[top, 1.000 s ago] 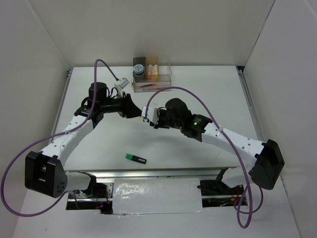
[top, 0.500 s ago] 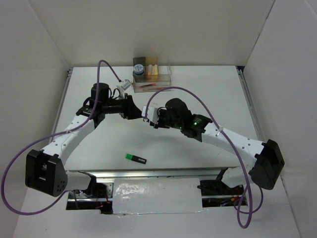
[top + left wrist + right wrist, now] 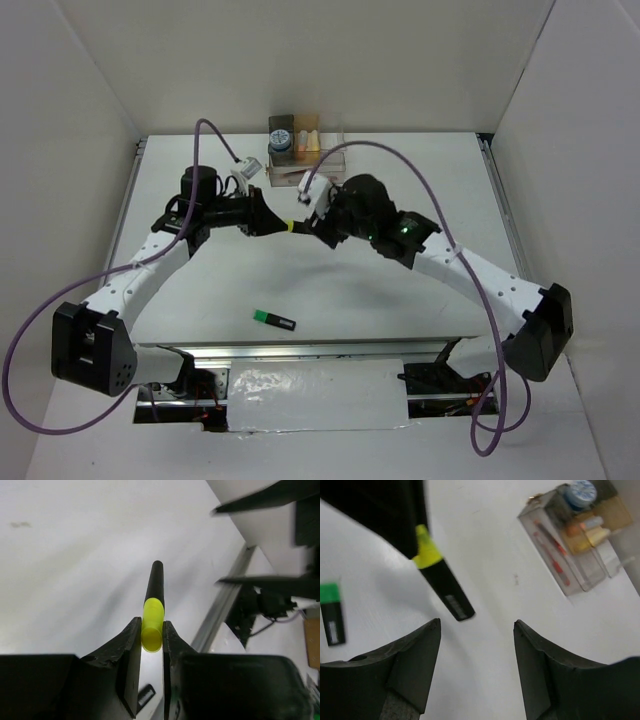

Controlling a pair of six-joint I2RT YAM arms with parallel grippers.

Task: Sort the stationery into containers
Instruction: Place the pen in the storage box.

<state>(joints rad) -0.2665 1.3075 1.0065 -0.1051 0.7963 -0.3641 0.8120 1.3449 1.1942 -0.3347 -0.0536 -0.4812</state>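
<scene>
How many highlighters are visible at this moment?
2. The yellow-ended highlighter is clamped in the left gripper above the table; the green-ended highlighter lies near the table's front edge. The organiser may hide more.

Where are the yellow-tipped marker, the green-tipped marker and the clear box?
Yellow-tipped marker (image 3: 152, 625), left wrist view, yellow cap.
Green-tipped marker (image 3: 274, 319), overhead view, black barrel.
Clear box (image 3: 332, 142), overhead view, bare right compartment.

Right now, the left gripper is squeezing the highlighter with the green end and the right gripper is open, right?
Not quite. The left wrist view shows the left gripper squeezing the yellow-ended highlighter; the green-ended highlighter lies on the table. The right gripper is open, as you said.
</scene>
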